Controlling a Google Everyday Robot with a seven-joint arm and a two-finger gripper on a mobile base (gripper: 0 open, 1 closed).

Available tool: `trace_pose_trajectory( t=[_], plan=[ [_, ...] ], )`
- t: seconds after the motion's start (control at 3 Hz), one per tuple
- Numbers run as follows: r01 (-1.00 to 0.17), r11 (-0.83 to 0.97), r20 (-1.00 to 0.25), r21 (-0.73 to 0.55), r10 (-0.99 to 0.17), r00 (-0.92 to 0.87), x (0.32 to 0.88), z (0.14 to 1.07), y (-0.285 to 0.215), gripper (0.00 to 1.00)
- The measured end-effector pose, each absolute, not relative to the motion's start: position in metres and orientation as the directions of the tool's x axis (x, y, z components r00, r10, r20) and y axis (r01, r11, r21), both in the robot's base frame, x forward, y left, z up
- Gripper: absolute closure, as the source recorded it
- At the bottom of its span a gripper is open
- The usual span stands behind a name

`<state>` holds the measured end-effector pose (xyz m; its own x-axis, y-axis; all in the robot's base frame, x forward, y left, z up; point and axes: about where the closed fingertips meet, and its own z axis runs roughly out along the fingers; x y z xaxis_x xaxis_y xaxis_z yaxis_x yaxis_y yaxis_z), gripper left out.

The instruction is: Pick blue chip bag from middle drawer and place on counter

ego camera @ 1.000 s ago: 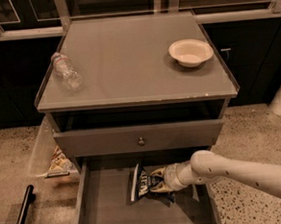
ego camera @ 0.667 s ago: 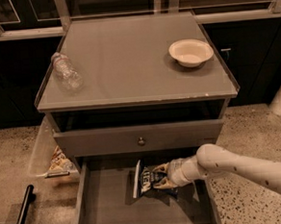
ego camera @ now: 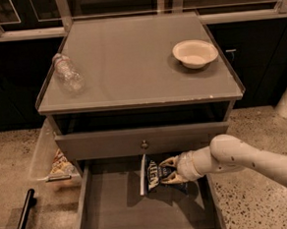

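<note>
The blue chip bag [ego camera: 152, 173], dark blue with white lettering and a white end strip, hangs on edge over the middle drawer [ego camera: 110, 207], lifted off its grey floor near the back. My gripper [ego camera: 170, 170] comes in from the right on a white arm and is shut on the bag's right side. The counter [ego camera: 130, 63] is the broad grey top above the drawers.
A cream bowl [ego camera: 194, 53] sits at the counter's back right. A clear plastic bottle [ego camera: 67, 73] lies at its left edge. A drawer front with a round knob [ego camera: 144, 145] sits just above the bag. A clear bin with a snack pack [ego camera: 61, 165] stands at the cabinet's left.
The gripper has lifted the bag off the drawer floor and drawn it up toward the back of the drawer; the arm has risen.
</note>
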<state>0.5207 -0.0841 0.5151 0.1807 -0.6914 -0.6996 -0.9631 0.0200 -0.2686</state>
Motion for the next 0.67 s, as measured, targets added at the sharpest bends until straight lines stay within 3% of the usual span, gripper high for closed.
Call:
trace_pose_trajectory(
  t=[0.67],
  plan=[
    [-0.949,-0.008,-0.711,-0.315,-0.66,0.242,0.508,0.557,-0.084,1.0]
  ],
)
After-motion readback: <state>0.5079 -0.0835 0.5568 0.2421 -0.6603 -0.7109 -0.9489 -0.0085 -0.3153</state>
